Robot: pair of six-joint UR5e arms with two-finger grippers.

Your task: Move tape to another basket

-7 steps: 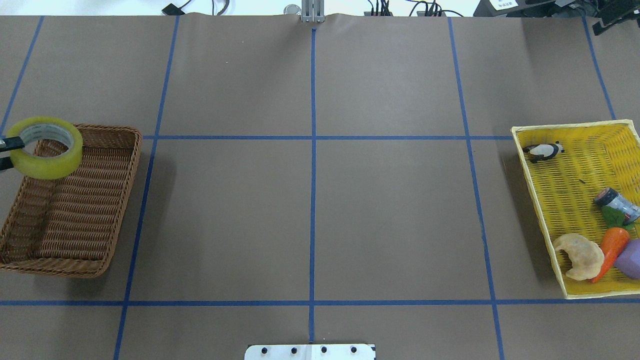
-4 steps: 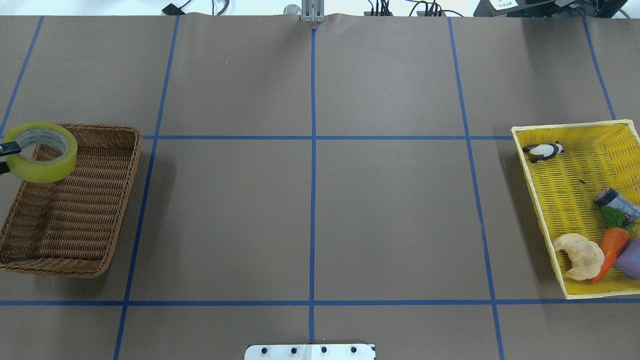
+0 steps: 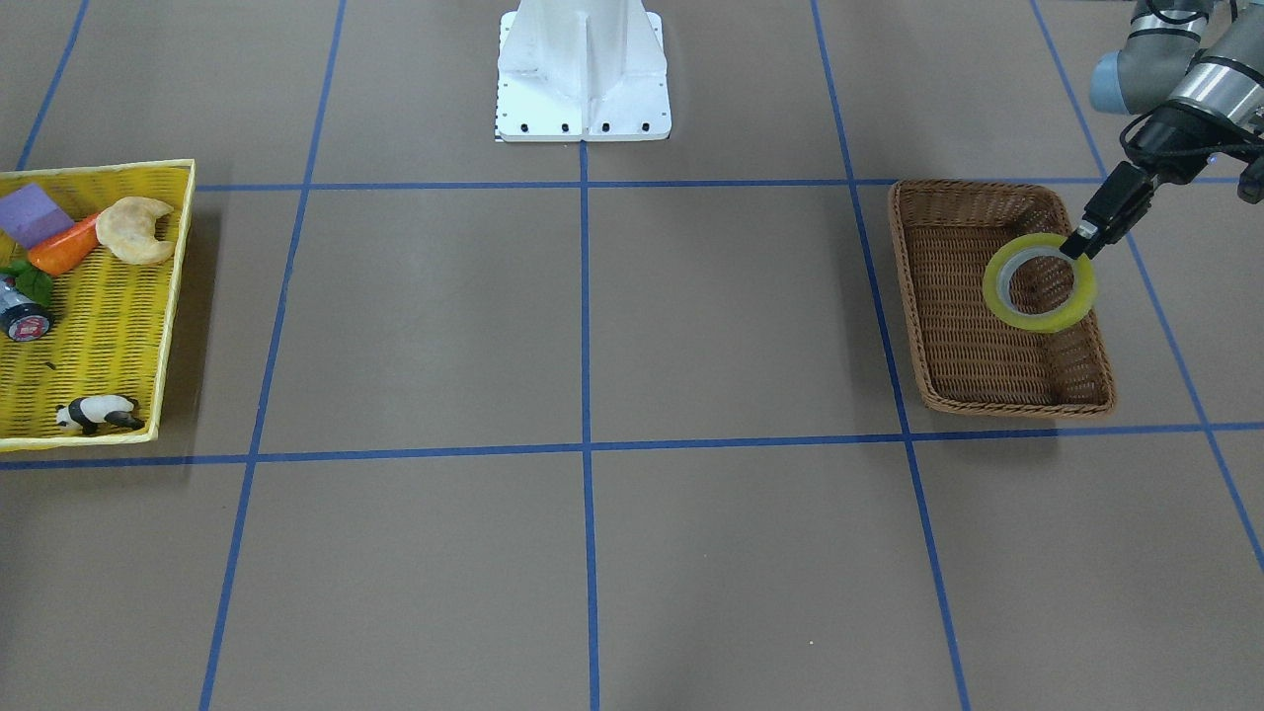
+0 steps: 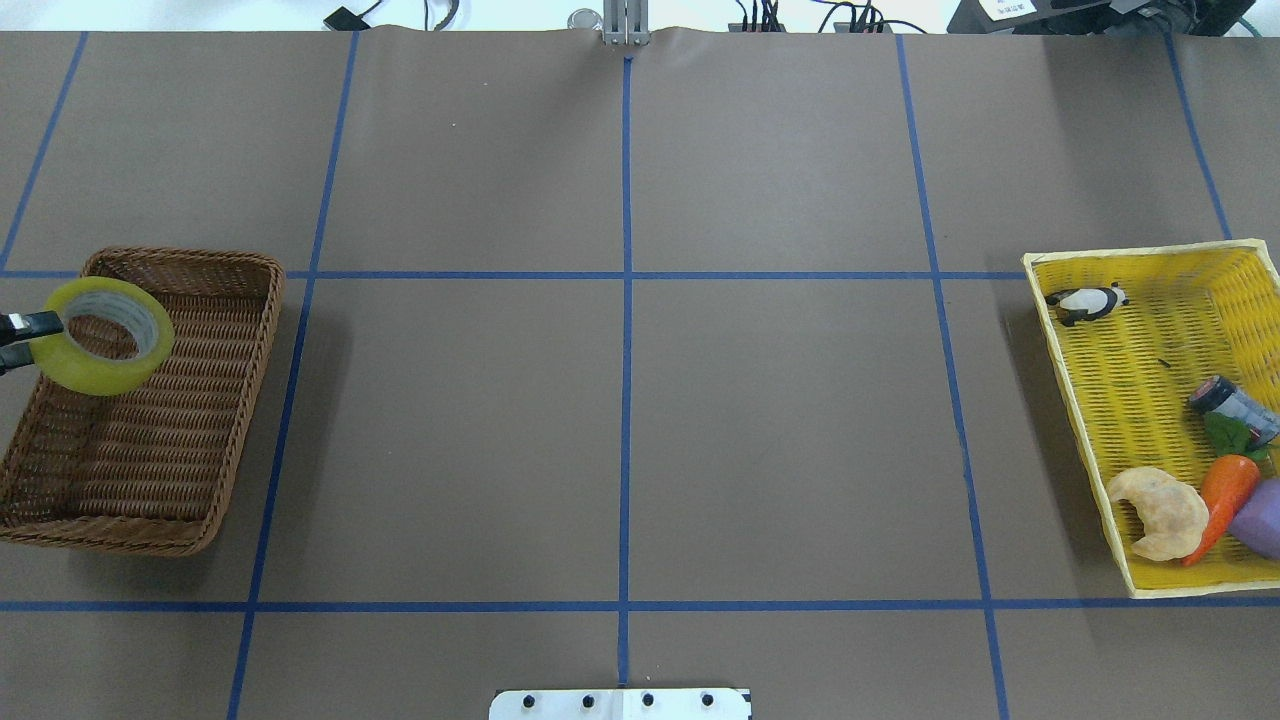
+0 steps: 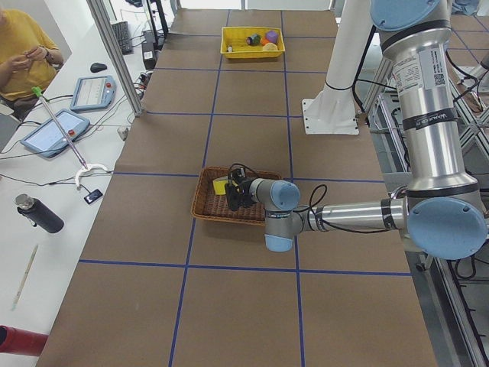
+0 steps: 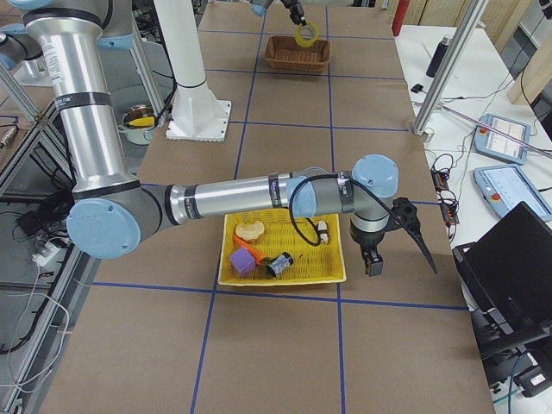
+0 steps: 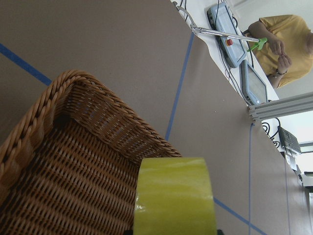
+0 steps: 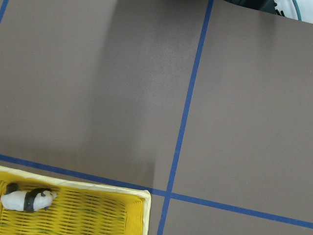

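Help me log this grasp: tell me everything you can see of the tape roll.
The tape is a wide roll of translucent yellow film on a grey-white core. It hangs hole-up, slightly tilted, above the brown wicker basket, seemingly clear of the weave. The left gripper clamps its wall at one side. Nothing else touches it.

The site is a robotics laboratory. A long brown-paper-covered table (image 4: 780,420), gridded with blue tape lines (image 4: 626,400), carries a white arm pedestal (image 3: 583,79). Beyond the left gripper (image 3: 1076,239), off the table's edge, are two grey-blue teach pendants (image 5: 93,92), aluminium frame posts (image 5: 116,57) and an operator in a yellow shirt (image 5: 21,34).
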